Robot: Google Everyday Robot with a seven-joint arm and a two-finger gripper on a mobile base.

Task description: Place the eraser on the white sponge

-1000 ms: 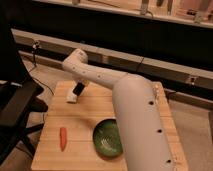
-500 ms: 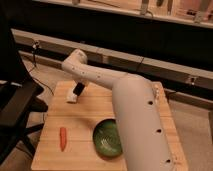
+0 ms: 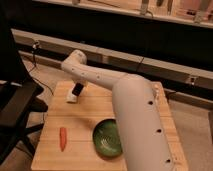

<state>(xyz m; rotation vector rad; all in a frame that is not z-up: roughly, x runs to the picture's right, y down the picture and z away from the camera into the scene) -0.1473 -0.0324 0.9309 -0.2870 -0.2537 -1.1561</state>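
Eraser [image 3: 78,89] under gripper [image 3: 77,91], above white sponge [image 3: 73,98]; far-left table [image 3: 80,145] corner

A light wooden table [image 3: 90,150] stands on a grey floor [image 3: 192,117]. The pincer [image 3: 77,90] hangs low over the table's far left part. To the left of the table sits a black office chair [image 3: 17,107], its seat near the table's edge. Behind the table a long, pale ledge [image 3: 150,62] runs across the room, with dark panels [image 3: 125,30] above it. A thin black cable [image 3: 35,62] hangs down from the ledge at the left. The light is dim and warm.
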